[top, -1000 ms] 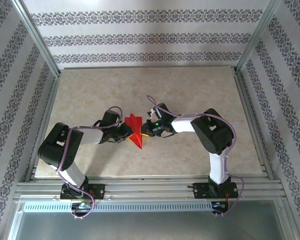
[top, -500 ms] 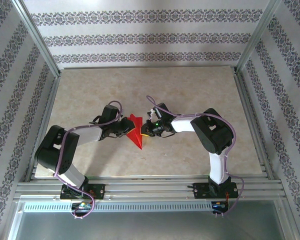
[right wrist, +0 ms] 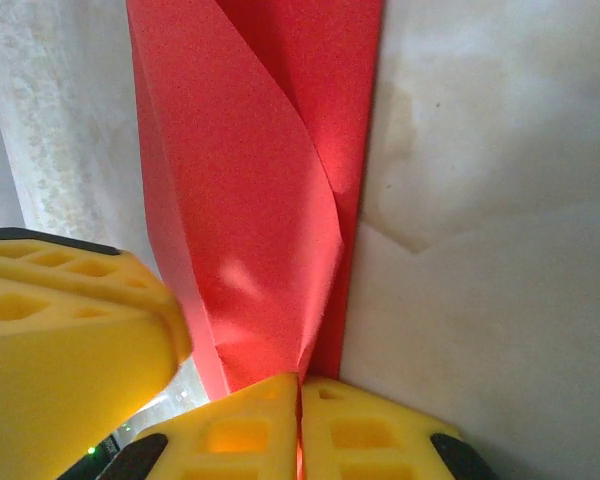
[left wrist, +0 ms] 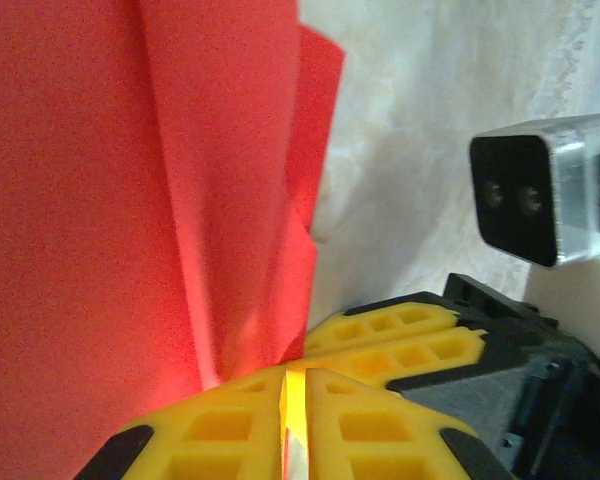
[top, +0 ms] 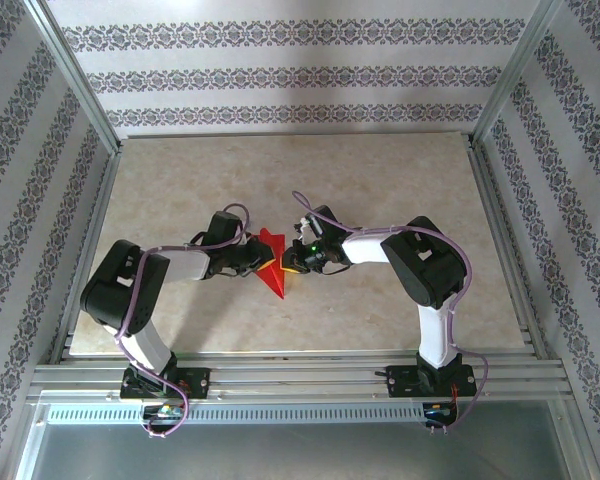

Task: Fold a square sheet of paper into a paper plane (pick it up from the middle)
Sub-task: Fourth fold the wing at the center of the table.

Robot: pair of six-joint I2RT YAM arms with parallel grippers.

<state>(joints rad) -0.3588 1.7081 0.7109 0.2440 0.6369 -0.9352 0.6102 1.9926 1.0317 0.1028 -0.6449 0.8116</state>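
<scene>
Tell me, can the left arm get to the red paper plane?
Yes, it looks so: the left gripper is slightly open at the paper plane's edge, and the right gripper pinches the other side.

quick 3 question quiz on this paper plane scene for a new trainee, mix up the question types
1. True or false: the left gripper is shut on the paper plane.
2. Seen from above, the plane's sharp tip points toward which edge of the table? A far, B near, C right.
3. Fill in: the right gripper, shut on the plane, has fingers coloured ___.

Key: 1 false; 2 B; 3 yellow.
</scene>
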